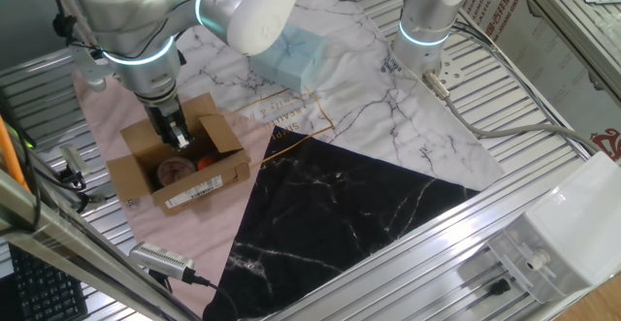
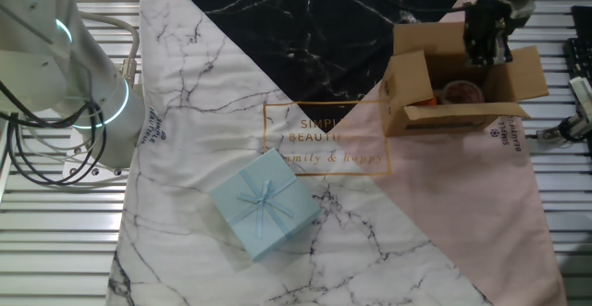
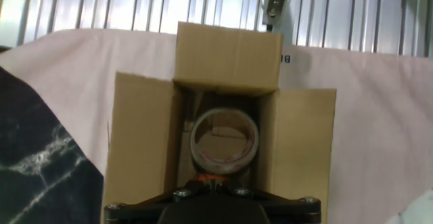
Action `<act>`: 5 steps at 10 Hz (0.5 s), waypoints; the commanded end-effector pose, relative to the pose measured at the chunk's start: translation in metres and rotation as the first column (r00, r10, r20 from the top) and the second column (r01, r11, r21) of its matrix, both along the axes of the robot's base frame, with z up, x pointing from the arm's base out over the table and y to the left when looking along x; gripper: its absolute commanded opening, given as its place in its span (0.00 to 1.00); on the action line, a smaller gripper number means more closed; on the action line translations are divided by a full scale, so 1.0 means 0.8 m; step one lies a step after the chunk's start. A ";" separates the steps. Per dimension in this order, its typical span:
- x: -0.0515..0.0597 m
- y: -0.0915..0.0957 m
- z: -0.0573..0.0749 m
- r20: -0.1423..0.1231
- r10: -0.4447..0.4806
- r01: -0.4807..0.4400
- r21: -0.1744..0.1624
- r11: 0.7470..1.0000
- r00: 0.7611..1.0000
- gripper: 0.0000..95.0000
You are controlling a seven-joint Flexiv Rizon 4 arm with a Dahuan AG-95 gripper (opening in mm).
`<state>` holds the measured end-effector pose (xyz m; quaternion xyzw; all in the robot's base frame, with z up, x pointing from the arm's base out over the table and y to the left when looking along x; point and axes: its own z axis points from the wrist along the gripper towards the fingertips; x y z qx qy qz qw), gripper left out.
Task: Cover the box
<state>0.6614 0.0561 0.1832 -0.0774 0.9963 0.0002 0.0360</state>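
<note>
The gripper [image 1: 178,137] hovers at the mouth of the box [image 1: 179,171], which is directly below it with flaps spread, seemingly to fold one; its jaws are closed.

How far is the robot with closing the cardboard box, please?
Done: nothing visible; the box has its flaps folded outward, and a tape roll shows inside. In hand: the gripper hangs over the opening; its jaws are closed. Left: fold every flap over the top.
</note>
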 end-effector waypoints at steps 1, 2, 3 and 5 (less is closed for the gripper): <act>-0.003 -0.002 -0.001 0.015 0.004 -0.004 -0.002 1.000 1.000 0.00; -0.003 -0.002 -0.001 0.019 0.006 -0.006 0.000 1.000 1.000 0.00; -0.003 -0.003 -0.001 0.021 0.003 -0.003 0.000 1.000 1.000 0.00; -0.003 -0.004 -0.001 0.025 -0.003 0.003 0.004 1.000 1.000 0.00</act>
